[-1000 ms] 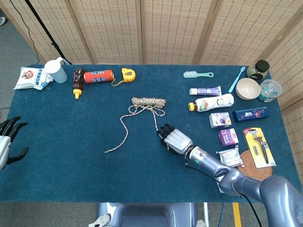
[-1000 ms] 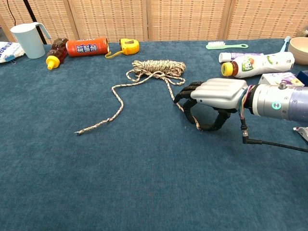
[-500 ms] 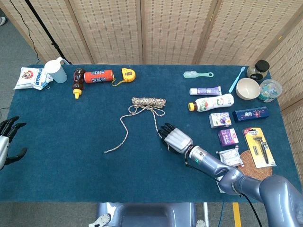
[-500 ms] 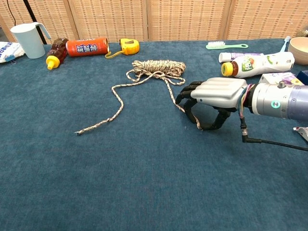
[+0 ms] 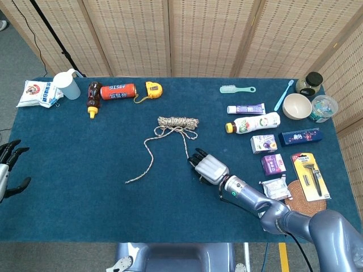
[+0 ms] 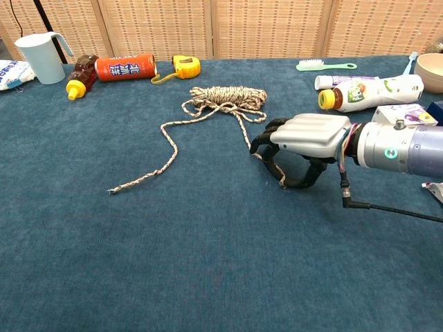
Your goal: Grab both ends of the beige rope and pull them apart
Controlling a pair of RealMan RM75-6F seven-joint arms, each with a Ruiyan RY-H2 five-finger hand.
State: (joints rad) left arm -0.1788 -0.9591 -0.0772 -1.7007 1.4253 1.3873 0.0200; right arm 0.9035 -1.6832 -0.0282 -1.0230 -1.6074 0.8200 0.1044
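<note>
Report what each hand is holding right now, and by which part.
The right hand arches over the beige rope near its right end; whether it grips it cannot be told. The left hand holds nothing.

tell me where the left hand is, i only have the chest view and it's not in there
Observer: In the head view the left hand is at the far left of the frame, over the table edge, fingers apart, holding nothing.
Operator: how far off the loose rope end is it
Observer: Well apart. The loose end of the beige rope lies toward the table's middle, with a wide stretch of bare cloth between it and that hand.
</note>
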